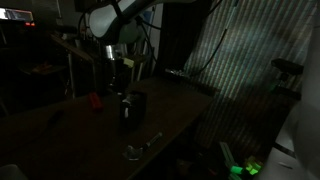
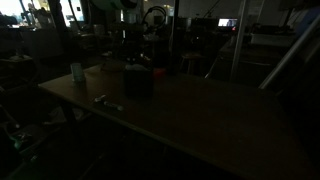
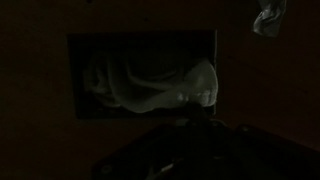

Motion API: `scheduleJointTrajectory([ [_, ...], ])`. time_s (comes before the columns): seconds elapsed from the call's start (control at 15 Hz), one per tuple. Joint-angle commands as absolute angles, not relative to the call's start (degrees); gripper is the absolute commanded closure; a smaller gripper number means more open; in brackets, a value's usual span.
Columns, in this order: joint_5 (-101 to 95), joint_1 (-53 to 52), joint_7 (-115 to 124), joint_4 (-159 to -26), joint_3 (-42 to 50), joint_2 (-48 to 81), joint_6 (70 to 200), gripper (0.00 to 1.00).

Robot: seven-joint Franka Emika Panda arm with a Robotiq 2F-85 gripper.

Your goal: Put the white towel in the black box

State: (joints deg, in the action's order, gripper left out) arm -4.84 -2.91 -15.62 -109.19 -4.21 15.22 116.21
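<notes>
The scene is very dark and only a few things can be made out. The box stands upright on the counter, with the arm directly above it. In both exterior views the box is a black block, and the pale towel shows at its open top from there.

The wrist view looks straight down into the box. The towel lies inside it as a pale, crumpled heap. It fills most of the opening and reaches close to the walls on both sides. No part of the towel hangs over the rim, as far as the dim picture shows.

The jaws come in at the bottom of the wrist view as a black shape, above the box and nearer to the camera than the towel. They are shut, but I cannot tell whether they grip anything thin, because they merge with the dark.

Near the box lies a small red thing, also seen in an exterior view just beside the box. A pale crumpled scrap lies on the counter, apart from the box and towards the edge. In the wrist view a pale scrap shows at the top right corner. A pale cup stands near the counter edge.
</notes>
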Motion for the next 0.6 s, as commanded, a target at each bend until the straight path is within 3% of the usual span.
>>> scheduleJointTrajectory([
  [0.0, -5.4, -2.6, -15.8, -109.6, -4.0, 14.9, 116.0, 1.00],
  [0.53, -5.6, -2.5, -15.5, -109.5, -3.9, 14.1, 115.8, 1.00],
])
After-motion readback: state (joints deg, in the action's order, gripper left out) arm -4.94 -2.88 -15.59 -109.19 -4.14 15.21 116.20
